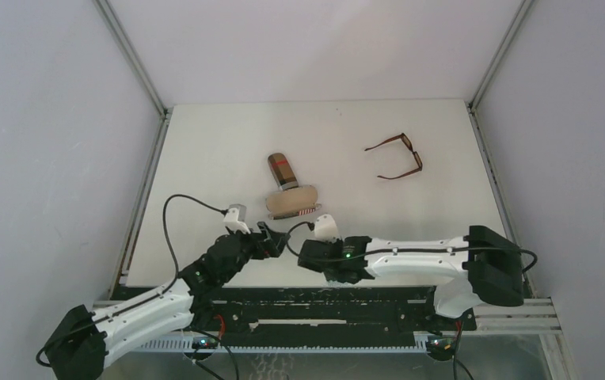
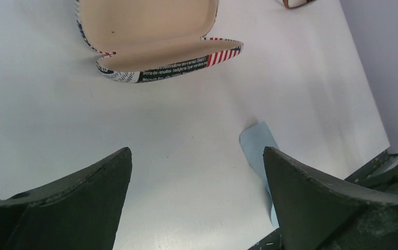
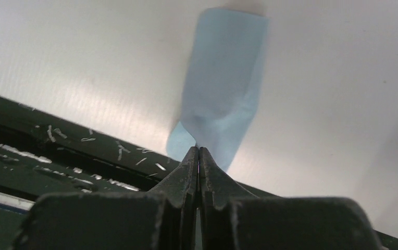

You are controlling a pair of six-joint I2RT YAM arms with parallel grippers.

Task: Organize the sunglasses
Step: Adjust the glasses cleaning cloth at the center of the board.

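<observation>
My left tool (image 2: 197, 152) stands wide open with nothing between its dark, wedge-shaped fingers, which hang over bare white table (image 1: 220, 150). Just beyond them lies the flag-print case (image 2: 176, 66). It is a hard oval shell lying open, with a smooth beige lining and a rim printed with black lettering and red and white stripes. My right tool (image 3: 198, 152) is shut tight, its two tapered black tips meeting on the near edge of the light blue cloth (image 3: 225, 88). The cloth is a thin, soft rectangle spread flat on the table, with one corner curled up where the tips pinch it, close to the table's near edge and the black rail. The dark brown sunglasses (image 1: 398, 156) rest on the far right of the table, well apart from both tools and both cases. Their slim frame is on the right and their thin temple arms are unfolded, pointing left. Touching the far side of the flag-print case is the brown case (image 1: 282, 170), a rounded oblong with a red band across it.
</observation>
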